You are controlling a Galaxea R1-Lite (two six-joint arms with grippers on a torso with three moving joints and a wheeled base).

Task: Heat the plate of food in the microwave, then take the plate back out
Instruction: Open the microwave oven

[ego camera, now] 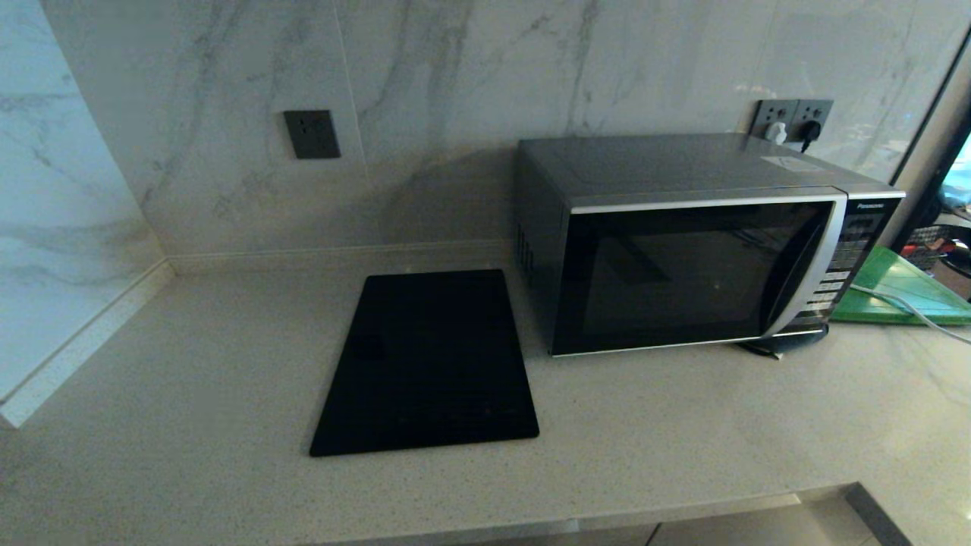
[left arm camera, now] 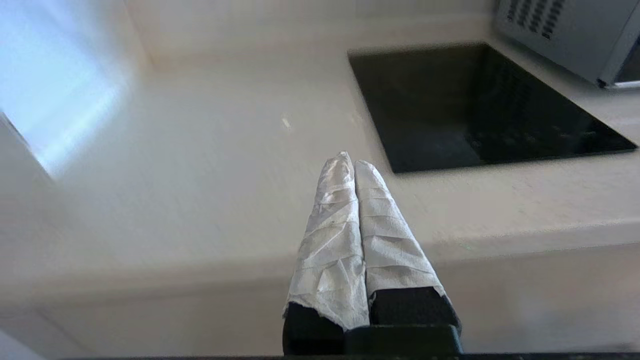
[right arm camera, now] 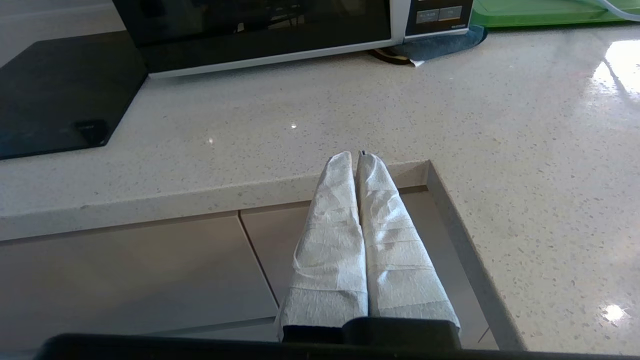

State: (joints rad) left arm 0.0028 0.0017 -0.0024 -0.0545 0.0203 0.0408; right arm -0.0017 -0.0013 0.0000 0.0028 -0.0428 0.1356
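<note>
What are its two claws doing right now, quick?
Left gripper: closed, holding nothing, off the counter's front edge.
Right gripper: closed, holding nothing, likewise.

A black slab (ego camera: 426,364) lies on the speckled counter (ego camera: 227,394); a green board (ego camera: 903,292) sits far right.

Left claw (left arm camera: 354,162): two long tapering fingers (left arm camera: 330,240), each wrapped from tip to near the base in crinkled white paper-like tape with overlapping bands and creases. Below the wrapping, bare black finger bases, seated in a black block at the wrist end.

Right claw (right arm camera: 356,159): same build, with two slender white-wrapped fingers (right arm camera: 395,250) narrowing to rounded tips. Small dark spot exposed at one tip. Wrapping ragged at its lower edge, over a black mount spanning the width of the wrist view. No cables, screws or markings visible on either.
</note>
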